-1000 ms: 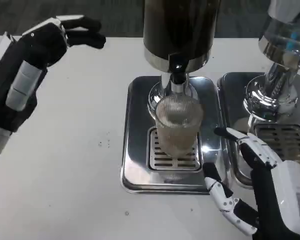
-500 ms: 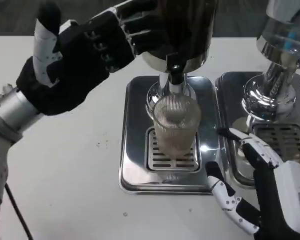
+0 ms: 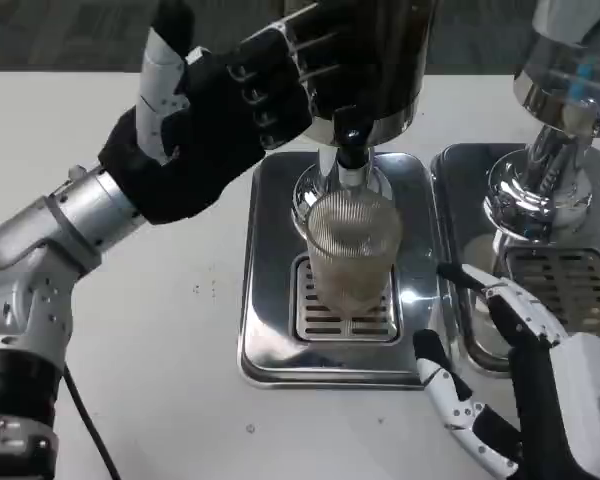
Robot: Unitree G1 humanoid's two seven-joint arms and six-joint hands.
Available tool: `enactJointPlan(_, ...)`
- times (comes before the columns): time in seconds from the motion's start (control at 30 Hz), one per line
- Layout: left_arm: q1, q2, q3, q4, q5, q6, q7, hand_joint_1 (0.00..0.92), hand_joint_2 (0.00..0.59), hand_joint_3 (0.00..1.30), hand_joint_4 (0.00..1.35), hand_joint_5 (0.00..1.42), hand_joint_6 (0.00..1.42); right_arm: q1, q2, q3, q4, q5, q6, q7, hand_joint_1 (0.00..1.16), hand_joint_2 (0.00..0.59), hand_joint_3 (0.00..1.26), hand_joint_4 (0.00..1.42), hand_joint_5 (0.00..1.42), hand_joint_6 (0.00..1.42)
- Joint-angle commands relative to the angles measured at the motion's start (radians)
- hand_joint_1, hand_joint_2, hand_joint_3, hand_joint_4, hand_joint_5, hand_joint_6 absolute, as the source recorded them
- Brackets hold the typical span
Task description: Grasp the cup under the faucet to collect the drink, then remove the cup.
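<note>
Clear ribbed cup (image 3: pixel 352 250) with pale beige drink on a shiny silver slotted tray (image 3: pixel 270 330); white desk (image 3: pixel 170 350).

The cup (image 3: pixel 352 248) is hemmed by the faucet (image 3: pixel 351 160) above; open tray (image 3: pixel 270 340) is left at both sides.

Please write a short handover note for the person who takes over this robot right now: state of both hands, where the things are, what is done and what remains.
Left hand: raised beside the dark dispenser, fingers at its body near the faucet; it holds nothing that I can see.
Right hand: open, low at the right of the drip tray, fingers spread toward the cup, not touching it.
Cup: upright on the tray grate, under the faucet; whether drink is in it is unclear.
Done: cup is placed.
Left: dispense, grasp the cup, remove it.
</note>
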Motion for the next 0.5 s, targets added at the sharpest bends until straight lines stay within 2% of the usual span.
enactJointPlan(0.03, -0.037, -0.011, -0.006, 0.073, 0.055, -0.038, -0.023, 0.0, 0.06, 0.14, 0.1, 0.14, 0.04, 0.015, 0.011, 0.003, -0.004, -0.014, -0.004, -0.02, 0.37, 0.382, 0.33, 0.29, 0.23, 0.25)
enactJointPlan(0.3, -0.072, -0.018, -0.022, 0.163, 0.141, -0.101, -0.055, 0.0, 0.061, 0.12, 0.09, 0.13, 0.03, 0.038, 0.02, 0.006, -0.011, -0.016, -0.002, -0.027, 0.37, 0.382, 0.33, 0.29, 0.23, 0.25)
enactJointPlan(0.5, -0.08, -0.006, -0.04, 0.18, 0.213, -0.203, -0.053, 0.0, 0.061, 0.12, 0.08, 0.12, 0.03, 0.043, 0.026, 0.006, -0.006, -0.012, -0.008, -0.025, 0.37, 0.382, 0.33, 0.29, 0.24, 0.25)
